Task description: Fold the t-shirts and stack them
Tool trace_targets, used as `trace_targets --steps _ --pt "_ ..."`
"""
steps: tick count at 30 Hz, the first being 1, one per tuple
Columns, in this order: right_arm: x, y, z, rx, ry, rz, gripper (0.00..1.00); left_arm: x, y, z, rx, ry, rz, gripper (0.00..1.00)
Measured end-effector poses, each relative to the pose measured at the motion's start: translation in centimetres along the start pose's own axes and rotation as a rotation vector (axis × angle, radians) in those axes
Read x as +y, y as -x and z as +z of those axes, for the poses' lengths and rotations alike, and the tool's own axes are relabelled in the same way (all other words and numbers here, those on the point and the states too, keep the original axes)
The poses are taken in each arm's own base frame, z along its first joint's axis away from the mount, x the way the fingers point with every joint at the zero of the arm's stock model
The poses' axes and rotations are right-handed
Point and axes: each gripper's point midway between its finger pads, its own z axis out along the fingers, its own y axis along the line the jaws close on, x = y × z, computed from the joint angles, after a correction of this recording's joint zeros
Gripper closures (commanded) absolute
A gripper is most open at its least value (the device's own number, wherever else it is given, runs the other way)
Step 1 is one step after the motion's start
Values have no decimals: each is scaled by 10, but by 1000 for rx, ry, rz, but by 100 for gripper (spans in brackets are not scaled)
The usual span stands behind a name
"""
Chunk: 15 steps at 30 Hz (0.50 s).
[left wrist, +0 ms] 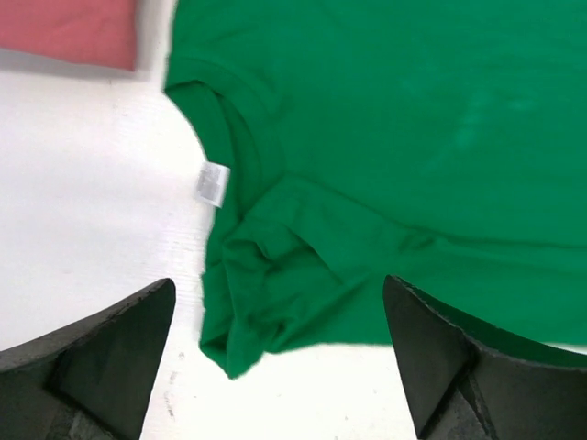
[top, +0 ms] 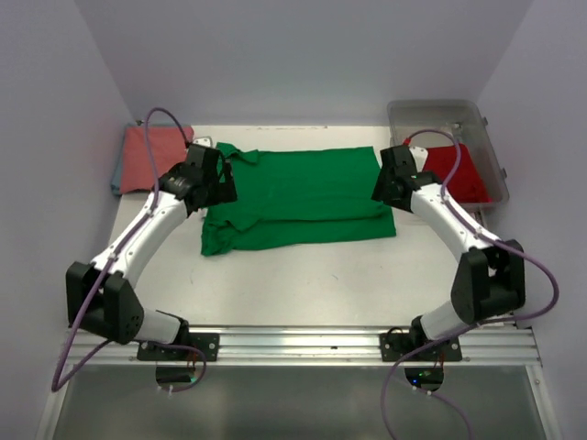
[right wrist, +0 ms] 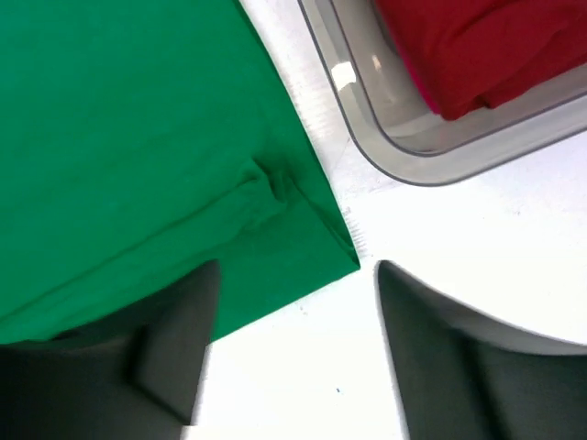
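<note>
The green t-shirt [top: 298, 197] lies folded lengthwise in the middle of the table, collar end to the left. My left gripper [top: 215, 179] hovers over that collar end, open. In the left wrist view the left gripper [left wrist: 280, 284] holds nothing, and the green t-shirt [left wrist: 385, 137] with its white label [left wrist: 213, 183] lies flat below. My right gripper [top: 390, 179] is over the shirt's right end. The right gripper [right wrist: 298, 268] is open and empty above the green t-shirt's [right wrist: 119, 137] corner. A salmon-pink t-shirt [top: 151, 156] lies folded at the back left. A red t-shirt [top: 459, 170] sits in a bin.
A clear plastic bin [top: 440, 108] stands at the back right, close to the right gripper, with its rounded corner [right wrist: 404, 156] just beyond the green hem. The pink shirt's edge [left wrist: 73, 27] shows beyond the collar. White walls enclose the table on three sides.
</note>
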Motion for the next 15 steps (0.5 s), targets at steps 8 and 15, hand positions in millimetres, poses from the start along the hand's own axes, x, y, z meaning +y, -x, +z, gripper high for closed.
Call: trace_targets --steps 8,15 --pt "-1 -31 -3 18 82 18 100 -14 -106 11 221 -181 -9 98" --pt "6 -96 46 225 53 -33 100 -28 -169 31 406 -206 3 100"
